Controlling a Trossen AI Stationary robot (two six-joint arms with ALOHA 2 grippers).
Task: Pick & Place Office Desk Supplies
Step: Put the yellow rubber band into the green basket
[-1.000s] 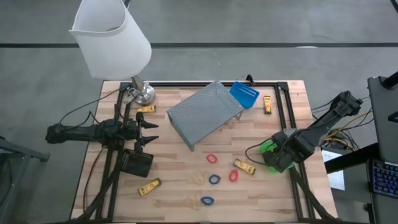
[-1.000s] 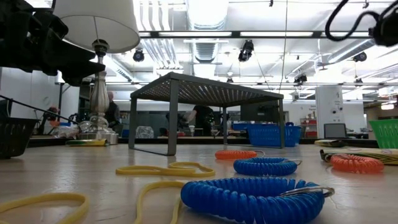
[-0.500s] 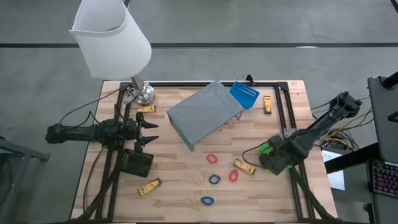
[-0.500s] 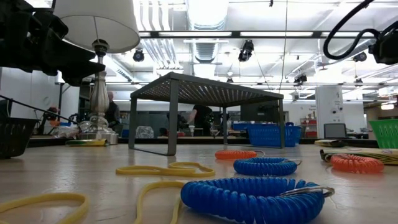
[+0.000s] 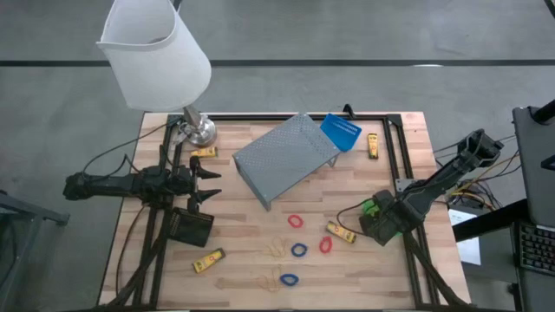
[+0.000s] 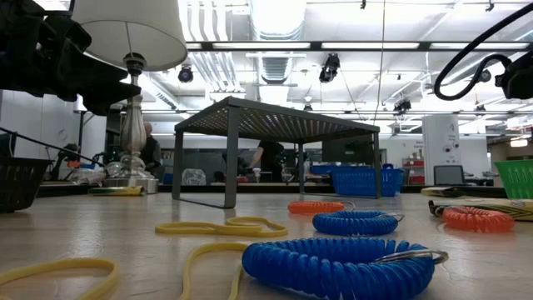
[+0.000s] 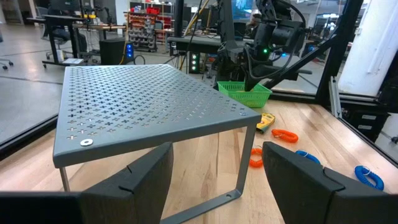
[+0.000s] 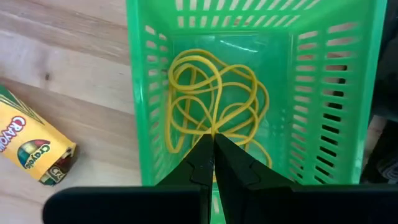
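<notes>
The right gripper (image 8: 214,163) hangs over the green bin (image 8: 155,112), its two fingers pressed together with a yellow rubber band between them. In that bin lies a tangle of yellow rubber bands (image 8: 214,102); how many cannot be told. Just beside the green bin, on the wooden table (image 5: 243,234), lies one yellow crayon box (image 8: 31,146).

Taking the grey perforated shelf (image 5: 286,158) in the table's middle as the landmark: the green bin sits off its front right corner, near the table's right edge. Four yellow crayon boxes are on the table: one between the shelf and the green bin, a second (image 5: 374,146) right of the shelf at the back, a third (image 5: 204,152) left of the shelf by the lamp (image 5: 156,52), a fourth (image 5: 208,260) well in front and to the left. The blue bin (image 5: 340,132) lies tilted against the shelf's back right corner. The black bin (image 5: 191,227) stands front-left of the shelf.

In front of the shelf lie four coil loops: two red (image 5: 297,221) and two blue (image 5: 299,250), near a few loose yellow bands (image 5: 276,248).

The left gripper (image 5: 211,182) waits left of the shelf, fingers (image 7: 140,180) spread wide, holding nothing.
</notes>
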